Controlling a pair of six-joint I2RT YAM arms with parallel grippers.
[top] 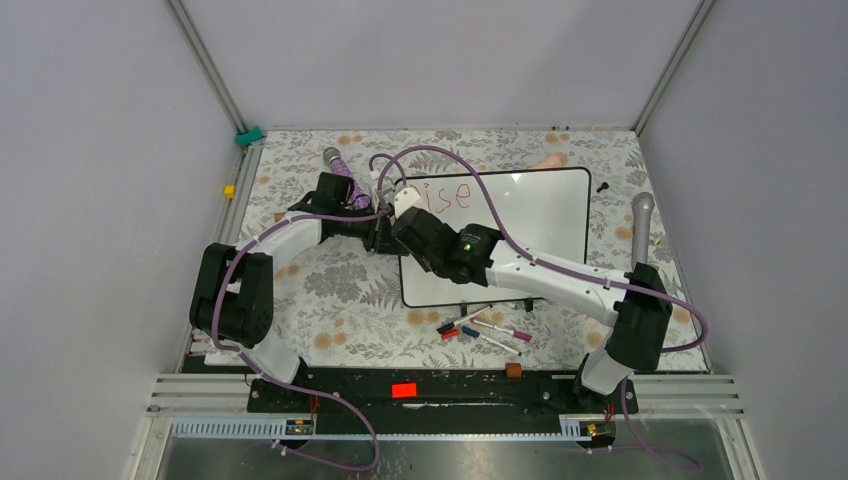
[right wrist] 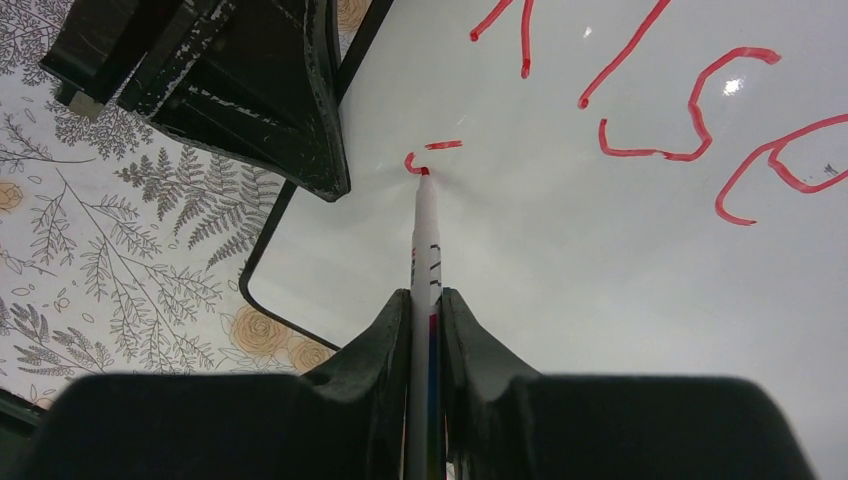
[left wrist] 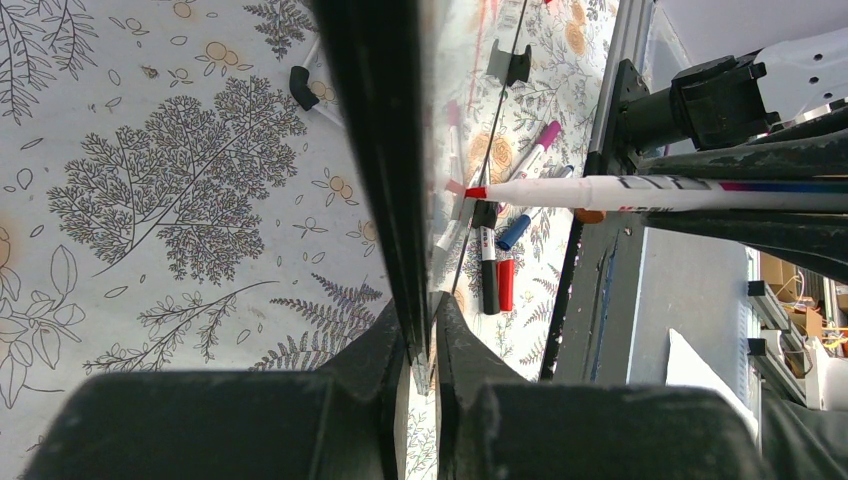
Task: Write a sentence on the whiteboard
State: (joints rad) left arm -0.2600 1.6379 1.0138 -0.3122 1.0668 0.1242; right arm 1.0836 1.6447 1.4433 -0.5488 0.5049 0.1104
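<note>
The whiteboard (top: 545, 215) stands tilted on the flowered table cover. The sentence (right wrist: 690, 120) is in red marker; its top line shows "Rise", and a short curl below (right wrist: 430, 155) starts a second line. My right gripper (right wrist: 427, 300) is shut on a white red-tipped marker (right wrist: 424, 230), whose tip touches the board at that curl. My left gripper (left wrist: 422, 320) is shut on the whiteboard's black left rim (left wrist: 385, 150), with one jaw on each side of the edge. From above, both grippers meet at the board's left end (top: 392, 228).
Several loose markers (top: 485, 328) lie just in front of the board. A purple microphone-like thing (top: 340, 165) lies behind the left arm and a grey one (top: 640, 215) right of the board. A brown block (top: 513, 370) sits by the base rail.
</note>
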